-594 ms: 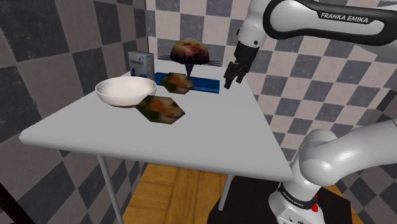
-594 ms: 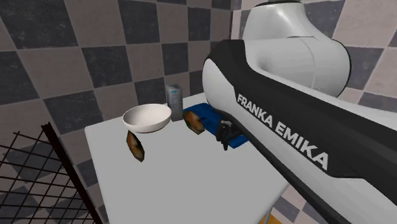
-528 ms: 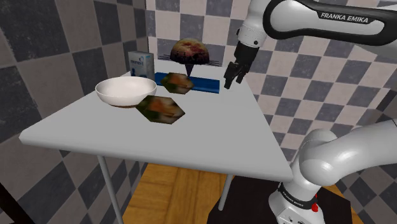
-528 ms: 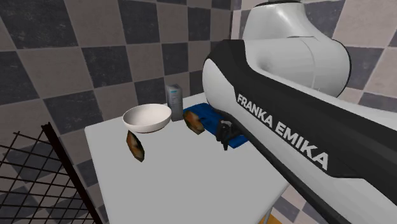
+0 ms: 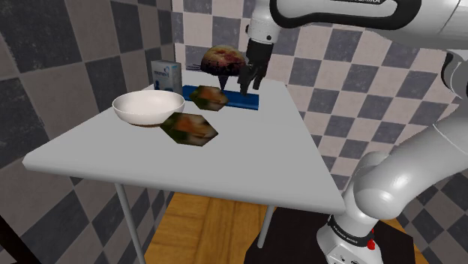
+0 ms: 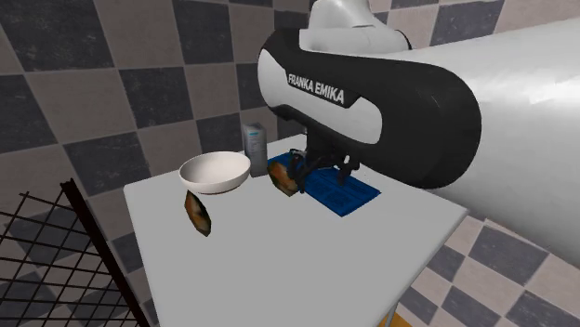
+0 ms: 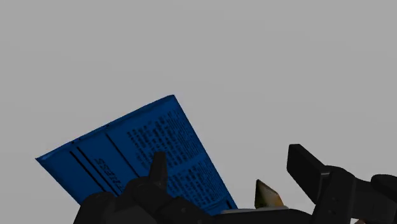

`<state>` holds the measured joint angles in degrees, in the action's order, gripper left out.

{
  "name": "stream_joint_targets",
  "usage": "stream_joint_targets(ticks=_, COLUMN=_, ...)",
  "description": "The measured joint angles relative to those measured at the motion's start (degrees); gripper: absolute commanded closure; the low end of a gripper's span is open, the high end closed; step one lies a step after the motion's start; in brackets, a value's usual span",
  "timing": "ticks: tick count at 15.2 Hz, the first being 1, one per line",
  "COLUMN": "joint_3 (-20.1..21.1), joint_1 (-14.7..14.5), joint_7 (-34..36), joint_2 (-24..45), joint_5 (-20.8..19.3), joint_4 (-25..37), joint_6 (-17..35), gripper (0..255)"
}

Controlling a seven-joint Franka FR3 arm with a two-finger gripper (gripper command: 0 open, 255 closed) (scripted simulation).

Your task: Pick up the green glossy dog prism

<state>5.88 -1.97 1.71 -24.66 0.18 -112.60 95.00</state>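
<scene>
Just beside the white bowl (image 5: 142,114) sits a prism (image 5: 208,97).

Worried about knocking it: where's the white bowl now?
In the shoulder view the bowl sits toward the left of the table, just left of the nearer prism and in front of the small carton.

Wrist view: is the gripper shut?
No, the gripper is open: its fingers stand apart, with the blue printed box and grey table showing between them.
</scene>
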Motion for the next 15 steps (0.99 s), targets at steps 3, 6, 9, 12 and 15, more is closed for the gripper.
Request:
stream_joint_targets(ticks=3, joint_3=1.2, joint_1=-0.9, joint_7=-1.4, joint_2=7.8, joint_5=-0.2, joint_4=8.6, joint_6=-2.5, gripper=0)
stream_joint_targets(ticks=6, joint_3=2.7, joint_1=-2.0, joint_7=-2.4, joint_2=16.0, joint_5=-0.8, joint_4=18.4, joint_6=-5.9, gripper=0)
stream_joint_targets(ticks=9, joint_3=3.2, joint_1=-2.4, joint_7=-2.6, joint_2=17.7, joint_5=-0.9, joint_4=18.9, joint_6=-5.2, gripper=0)
stream_joint_targets(ticks=12, joint_3=3.3, joint_1=-2.5, joint_7=-2.5, joint_2=17.4, joint_5=-0.9, joint_4=16.1, joint_6=-2.8, gripper=0)
stream_joint_targets(ticks=15, joint_3=3.2, joint_1=-2.5, joint_7=-2.6, joint_2=16.9, joint_5=-0.8, joint_4=14.0, joint_6=-1.2, gripper=0)
